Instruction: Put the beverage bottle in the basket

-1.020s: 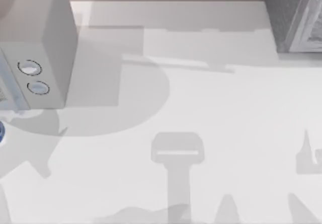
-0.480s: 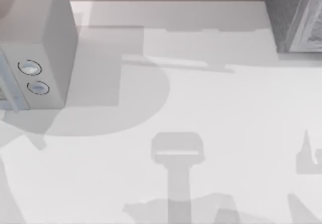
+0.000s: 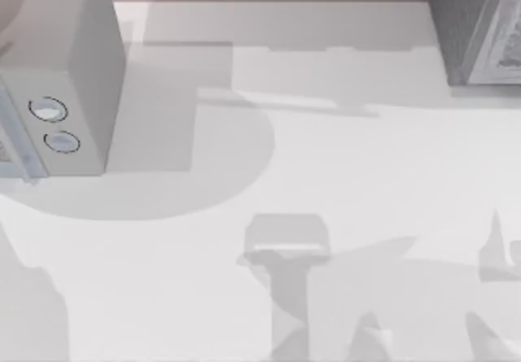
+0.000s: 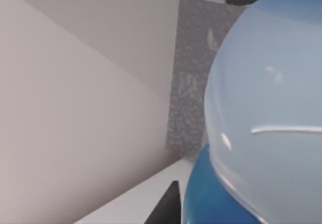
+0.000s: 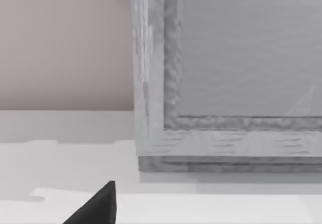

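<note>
Closest in the left wrist view is the beverage bottle, its pale whitish shoulder bulging large against the lens with a deep blue part just below it. A dark fingertip of the left gripper shows beside the bottle; whether that gripper is clamped on the bottle or apart I cannot tell. Beyond the bottle stand a plain pale panel and a speckled grey surface.

In the right wrist view a dark fingertip of the right gripper shows over the white table; how its fingers stand I cannot tell. Farther off sits a grey framed cabinet against a pinkish wall.

From above, the table bears broad grey shadows. A microwave with two round knobs sits at the far left, the grey cabinet at the far right
</note>
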You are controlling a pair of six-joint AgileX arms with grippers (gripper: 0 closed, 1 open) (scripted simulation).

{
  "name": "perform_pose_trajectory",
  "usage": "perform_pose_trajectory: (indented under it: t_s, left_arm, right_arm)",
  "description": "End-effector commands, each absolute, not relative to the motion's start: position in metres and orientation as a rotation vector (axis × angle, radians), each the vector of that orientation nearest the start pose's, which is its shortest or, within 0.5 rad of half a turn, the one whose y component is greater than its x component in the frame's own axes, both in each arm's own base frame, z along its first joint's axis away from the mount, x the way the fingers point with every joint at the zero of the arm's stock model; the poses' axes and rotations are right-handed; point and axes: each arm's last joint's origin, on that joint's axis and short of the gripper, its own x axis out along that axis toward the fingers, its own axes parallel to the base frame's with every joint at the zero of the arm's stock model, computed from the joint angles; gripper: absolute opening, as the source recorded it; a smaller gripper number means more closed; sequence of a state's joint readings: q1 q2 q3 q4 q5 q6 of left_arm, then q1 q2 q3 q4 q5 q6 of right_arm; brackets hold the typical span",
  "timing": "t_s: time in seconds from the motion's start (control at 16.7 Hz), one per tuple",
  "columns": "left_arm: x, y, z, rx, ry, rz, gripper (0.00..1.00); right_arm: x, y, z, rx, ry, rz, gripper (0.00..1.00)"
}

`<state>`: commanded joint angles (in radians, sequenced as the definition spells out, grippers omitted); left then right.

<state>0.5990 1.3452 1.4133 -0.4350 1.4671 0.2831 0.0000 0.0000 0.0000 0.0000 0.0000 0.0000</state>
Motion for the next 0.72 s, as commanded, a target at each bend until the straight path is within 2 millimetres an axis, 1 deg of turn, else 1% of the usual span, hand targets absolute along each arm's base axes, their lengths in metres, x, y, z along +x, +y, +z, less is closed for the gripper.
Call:
perform_pose_trajectory:
  t_s: [0.18,0.36,0.54,0.72]
  left_arm:
    - [0.272,0.164,0.436,-0.056,0.052,-0.856,0.00]
    - [0.297,0.196,0.452,-0.034,0.035,-0.845,0.00]
    - [0.316,0.225,0.456,-0.006,0.017,-0.830,0.00]
    - [0.328,0.247,0.453,0.013,0.005,-0.816,0.00]
  right_arm:
    - [0.106,-0.001,0.160,0.000,0.000,0.000,1.00]
    - [0.106,-0.001,0.160,0.000,0.000,0.000,1.00]
    - [0.106,-0.001,0.160,0.000,0.000,0.000,1.00]
    - [0.106,-0.001,0.160,0.000,0.000,0.000,1.00]
